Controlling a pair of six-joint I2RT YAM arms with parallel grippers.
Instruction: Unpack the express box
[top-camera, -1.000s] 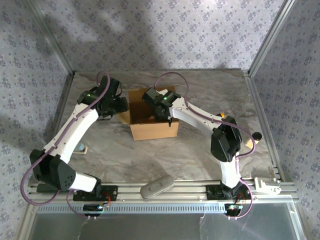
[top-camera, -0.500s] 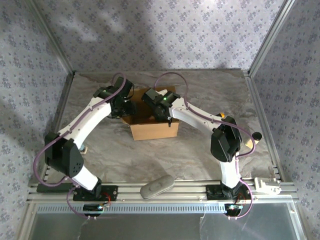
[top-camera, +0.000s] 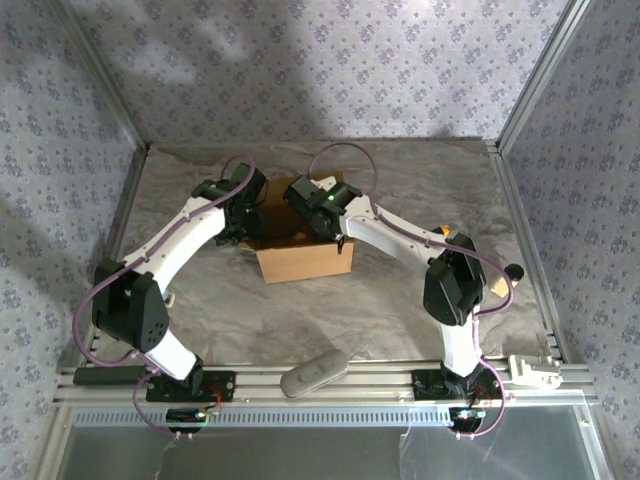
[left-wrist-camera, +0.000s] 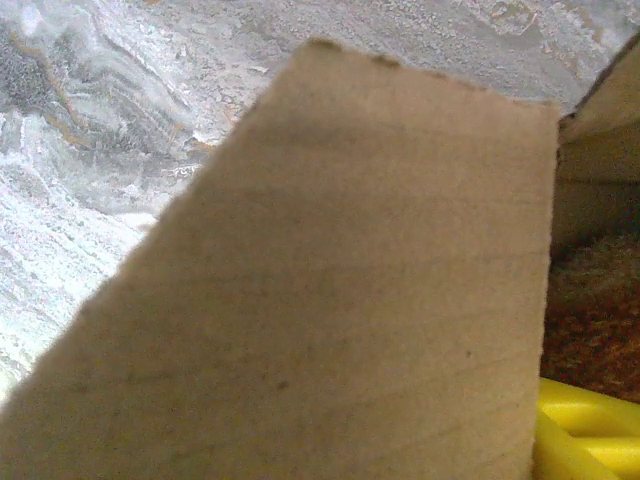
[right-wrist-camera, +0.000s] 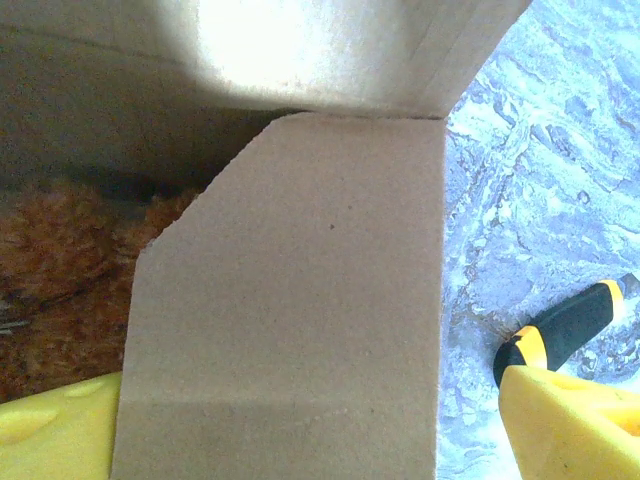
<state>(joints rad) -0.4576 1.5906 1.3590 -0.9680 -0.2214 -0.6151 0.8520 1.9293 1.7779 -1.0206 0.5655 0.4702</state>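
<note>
As I stood watching, the plain brown corrugated cardboard express box (top-camera: 305, 260) sat open-topped toward the back middle of the marbled grey tabletop (top-camera: 400, 310), with both arms bent over it. The right end effector (right-wrist-camera: 310, 415) was spread wide. A brown cardboard flap (right-wrist-camera: 290, 300) stood between its yellow fingers (right-wrist-camera: 560, 420) without being pinched, and fuzzy orange-brown plush (right-wrist-camera: 60, 270) showed inside the box beside it. A black-and-yellow handled tool (right-wrist-camera: 565, 325) lay on the tabletop just outside. The left end effector (top-camera: 247, 215) hung at the box's left side with another flap (left-wrist-camera: 350, 300) close against its camera; it was partly open.
</note>
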